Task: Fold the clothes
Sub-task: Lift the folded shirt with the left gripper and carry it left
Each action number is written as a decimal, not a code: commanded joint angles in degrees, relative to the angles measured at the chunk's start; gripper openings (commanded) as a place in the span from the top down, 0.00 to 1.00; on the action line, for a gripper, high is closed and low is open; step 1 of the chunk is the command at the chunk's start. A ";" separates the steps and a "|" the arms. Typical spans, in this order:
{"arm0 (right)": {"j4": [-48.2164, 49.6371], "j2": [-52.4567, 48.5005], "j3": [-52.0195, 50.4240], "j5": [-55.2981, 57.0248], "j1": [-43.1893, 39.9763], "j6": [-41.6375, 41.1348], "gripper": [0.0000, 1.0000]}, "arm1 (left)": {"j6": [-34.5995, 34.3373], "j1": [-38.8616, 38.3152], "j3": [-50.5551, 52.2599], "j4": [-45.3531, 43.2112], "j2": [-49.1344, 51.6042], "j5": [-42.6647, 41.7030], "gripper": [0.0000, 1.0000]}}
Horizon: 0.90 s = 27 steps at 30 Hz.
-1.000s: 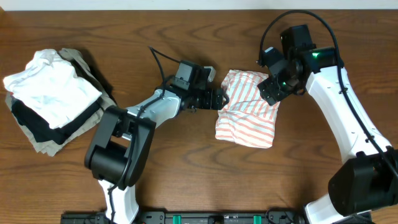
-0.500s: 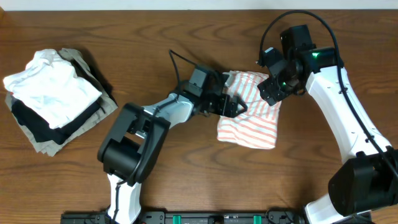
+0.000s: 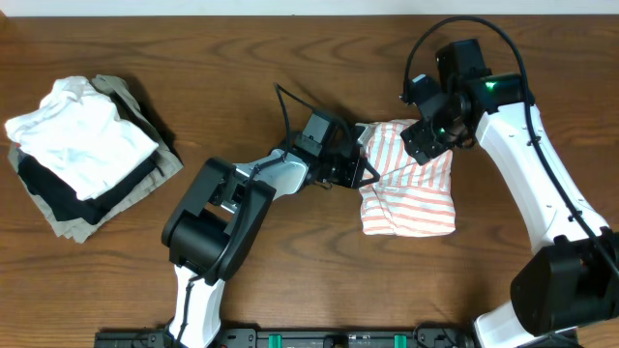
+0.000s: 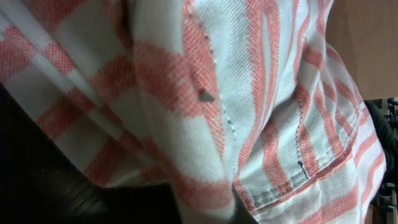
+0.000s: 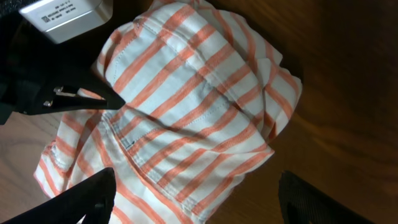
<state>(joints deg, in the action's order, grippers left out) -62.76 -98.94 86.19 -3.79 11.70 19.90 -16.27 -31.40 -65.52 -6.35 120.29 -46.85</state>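
The clothes (image 3: 411, 188), a white shirt with orange-red stripes, lie bunched in a rough folded bundle right of the table's middle. My left gripper (image 3: 366, 172) is pressed into the bundle's left edge and is shut on the fabric. In the left wrist view the striped cloth (image 4: 249, 93) fills the frame, with dark fingers (image 4: 93, 199) at the bottom. My right gripper (image 3: 424, 143) hangs open above the shirt's upper edge. The right wrist view shows the shirt (image 5: 193, 106) below its spread fingers (image 5: 81, 199), with the left gripper's tip (image 5: 109, 98) at a seam.
A pile of folded garments (image 3: 82, 155) sits at the far left, white on top of black and khaki. Bare wooden table (image 3: 290, 280) lies between the arms' bases. The table's back edge runs along the top of the overhead view.
My left gripper moved right into the shirt's edge and went from open to shut. The shirt slid right and bunched up. The right arm stayed still.
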 commanded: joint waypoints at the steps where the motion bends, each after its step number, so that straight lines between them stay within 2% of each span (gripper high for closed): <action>1: -0.26 1.03 0.81 0.59 0.26 -1.03 0.18 | 0.61 1.99 0.28 -0.17 -2.12 -0.72 0.94; 7: -0.33 1.03 0.81 0.57 0.26 -1.05 0.19 | 0.70 9.62 0.28 2.25 -7.13 2.43 0.94; 13: -0.31 1.03 0.81 0.57 0.26 -1.27 0.18 | 1.03 17.05 0.31 2.89 -7.54 2.99 0.94; 27: -0.94 1.03 0.81 0.55 0.26 -1.90 0.18 | 3.78 25.29 -0.33 2.84 -8.50 14.69 0.94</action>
<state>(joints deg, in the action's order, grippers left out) -63.53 -98.94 86.19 -3.57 11.70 18.65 -14.70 -8.97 -65.36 -3.25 113.67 -36.38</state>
